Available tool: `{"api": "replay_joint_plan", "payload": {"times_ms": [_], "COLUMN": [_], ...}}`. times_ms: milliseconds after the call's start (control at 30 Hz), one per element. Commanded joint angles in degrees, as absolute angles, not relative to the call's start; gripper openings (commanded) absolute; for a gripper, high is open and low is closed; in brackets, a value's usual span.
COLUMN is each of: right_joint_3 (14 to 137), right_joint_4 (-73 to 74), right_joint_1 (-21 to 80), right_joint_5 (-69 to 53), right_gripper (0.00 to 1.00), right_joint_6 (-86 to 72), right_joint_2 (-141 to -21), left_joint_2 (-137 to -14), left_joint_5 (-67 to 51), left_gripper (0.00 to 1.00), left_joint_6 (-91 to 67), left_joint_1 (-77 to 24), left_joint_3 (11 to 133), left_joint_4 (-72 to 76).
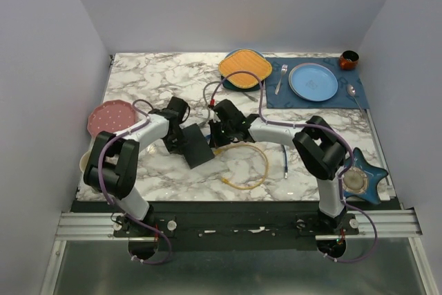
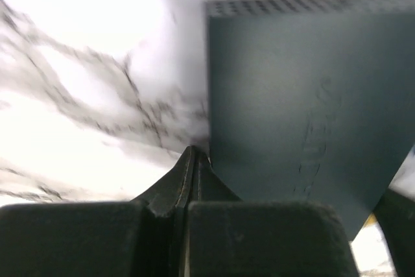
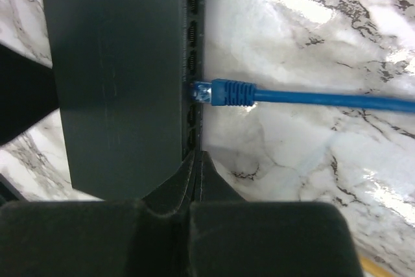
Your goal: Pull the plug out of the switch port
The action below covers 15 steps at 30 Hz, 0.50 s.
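The switch (image 1: 197, 147) is a flat black box lying on the marble table between my two grippers. In the right wrist view the switch (image 3: 117, 76) shows its row of ports along its right edge. A blue plug (image 3: 224, 93) sits in one port, and its blue cable (image 3: 337, 100) runs off to the right. My right gripper (image 3: 198, 159) is shut and empty, its tips against the port edge just below the plug. My left gripper (image 2: 194, 159) is shut and empty, its tips at the left edge of the switch (image 2: 305, 108).
A yellow cable loop (image 1: 245, 167) and a stretch of blue cable (image 1: 284, 162) lie near the switch. A pink plate (image 1: 108, 117) is at the left. At the back are an orange plate (image 1: 244, 67), a blue plate (image 1: 313, 81) on a placemat and a brown cup (image 1: 349, 59). A star dish (image 1: 360, 177) is at the right.
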<state>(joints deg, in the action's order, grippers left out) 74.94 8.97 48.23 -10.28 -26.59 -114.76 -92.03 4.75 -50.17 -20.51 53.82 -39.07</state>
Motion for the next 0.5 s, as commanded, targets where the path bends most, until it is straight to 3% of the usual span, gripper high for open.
{"api": "replay_joint_plan", "payload": {"times_ms": [0, 133, 267, 400, 467], "right_joint_3": [81.81, 86.91, 86.14, 86.21, 90.49], "right_joint_4": [8.35, 9.92, 13.71, 15.72, 17.66], "right_joint_1": [51.50, 51.50, 51.16, 48.70, 46.41], "right_joint_5": [-19.25, -20.39, -10.74, -5.28, -3.87], "right_gripper": [0.03, 0.03, 0.04, 0.13, 0.14], "right_joint_6": [-31.46, -31.20, -27.35, -24.26, -23.38], "right_joint_2": [-116.19, -117.86, -112.87, -109.16, -111.60], "left_joint_2": [-94.74, -96.41, -94.14, -89.57, -86.67], "left_joint_5": [3.08, 4.48, 7.03, 8.53, 6.43], "left_gripper": [0.00, 0.00, 0.00, 0.00, 0.09], "left_joint_6": [-48.96, -46.94, -45.36, -45.61, -46.31], "left_joint_1": [-17.94, -15.04, -11.78, -11.07, -11.25], "left_joint_3": [61.33, 66.52, 69.78, 68.13, 65.67], "left_joint_4": [-30.41, -32.25, -34.45, -33.84, -32.35]}}
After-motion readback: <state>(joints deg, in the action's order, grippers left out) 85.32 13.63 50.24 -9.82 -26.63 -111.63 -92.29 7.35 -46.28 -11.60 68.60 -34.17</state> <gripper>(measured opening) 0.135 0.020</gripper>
